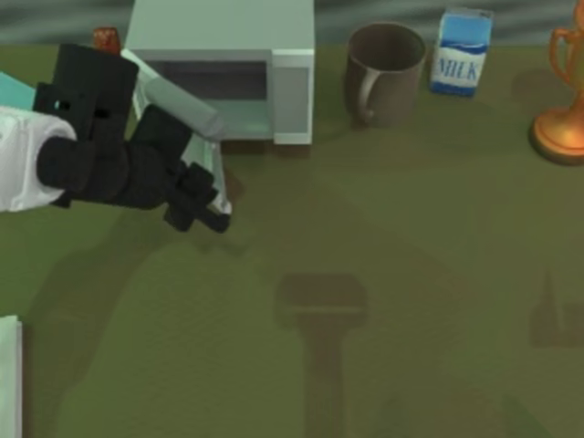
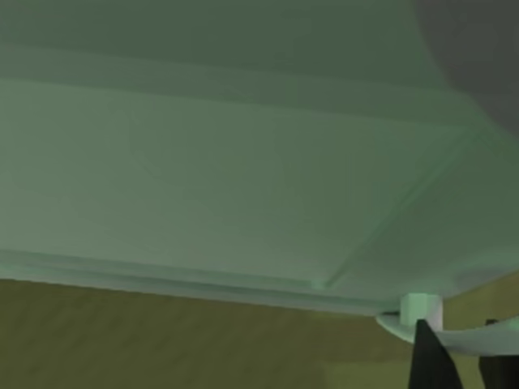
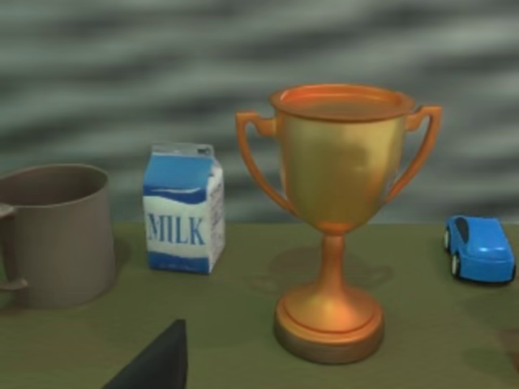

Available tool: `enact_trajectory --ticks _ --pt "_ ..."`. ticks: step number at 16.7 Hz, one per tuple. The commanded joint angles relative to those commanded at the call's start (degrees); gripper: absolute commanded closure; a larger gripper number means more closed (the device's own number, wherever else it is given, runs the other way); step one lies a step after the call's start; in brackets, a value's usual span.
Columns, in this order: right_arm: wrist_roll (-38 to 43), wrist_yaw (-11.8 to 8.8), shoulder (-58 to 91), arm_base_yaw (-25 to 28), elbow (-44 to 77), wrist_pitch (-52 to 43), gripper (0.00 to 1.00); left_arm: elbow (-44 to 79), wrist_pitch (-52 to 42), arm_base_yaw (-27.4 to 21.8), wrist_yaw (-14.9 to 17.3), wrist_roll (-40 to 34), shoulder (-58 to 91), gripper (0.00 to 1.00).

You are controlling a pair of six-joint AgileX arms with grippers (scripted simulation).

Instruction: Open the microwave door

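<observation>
At the front left corner of the microwave (image 1: 224, 55), the microwave door (image 1: 187, 109) stands swung well out from the cavity, hinged on the microwave's left side, its free edge reaching forward over the bench (image 1: 383, 274); the left hand (image 1: 203, 212) sits at that free edge, and in the left wrist view its two dark fingertips (image 2: 430, 361) stand narrowly either side of the pale handle strip (image 2: 422, 312) under the door's broad pale face, so I judge it holding the handle, though contact itself is not plain; the step in hand is the outward swing, already far along; to do it well, the hand should follow an arc centred on the hinge, not a straight pull, turning with the door so the handle does not slip out; the pull should be gentle, lest the microwave slide on the bench; the right hand's fingers cannot be told, its arm is parked away from the microwave, its wrist view facing the trophy (image 3: 336, 219), milk carton (image 3: 185, 209) and mug (image 3: 53, 231).
</observation>
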Motion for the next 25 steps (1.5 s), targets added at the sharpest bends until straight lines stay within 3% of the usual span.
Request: enact_trajectory --ticks 6,16,25 --pt "0.0 0.0 0.0 0.0 0.0 0.0 0.0 0.0 0.0 0.0 0.0 0.0 0.0 1.0" --pt "0.0 0.0 0.0 0.0 0.0 0.0 0.0 -0.37 -1.57 1.97 3.17 4.39 -0.54 1.0" --pt "0.0 0.0 0.0 0.0 0.0 0.0 0.0 -0.38 -1.58 1.99 3.2 4.43 -0.54 1.0"
